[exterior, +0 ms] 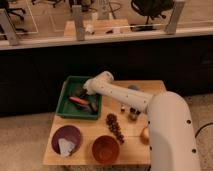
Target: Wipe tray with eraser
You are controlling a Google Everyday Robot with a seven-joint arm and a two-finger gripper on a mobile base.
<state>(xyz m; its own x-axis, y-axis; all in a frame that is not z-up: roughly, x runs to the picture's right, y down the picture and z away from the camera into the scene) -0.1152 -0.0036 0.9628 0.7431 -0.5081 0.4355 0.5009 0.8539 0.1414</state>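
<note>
The green tray [68, 109] sits at the back left of the wooden table. An orange-red elongated item [78, 100] lies inside it. A small dark block, the eraser [93, 106], lies in the tray's right part, next to the orange-red item. My gripper [82, 92] reaches from the right over the tray's middle, just above the orange-red item and up-left of the eraser. The white arm [120, 95] runs across the table to it.
A dark purple plate [66, 138] with a white piece stands at the front left. An orange-brown bowl [105, 148] is at the front centre. A bunch of dark grapes [115, 126] lies mid-table, small dark items [131, 113] beside the arm, a yellowish fruit [145, 134] at right.
</note>
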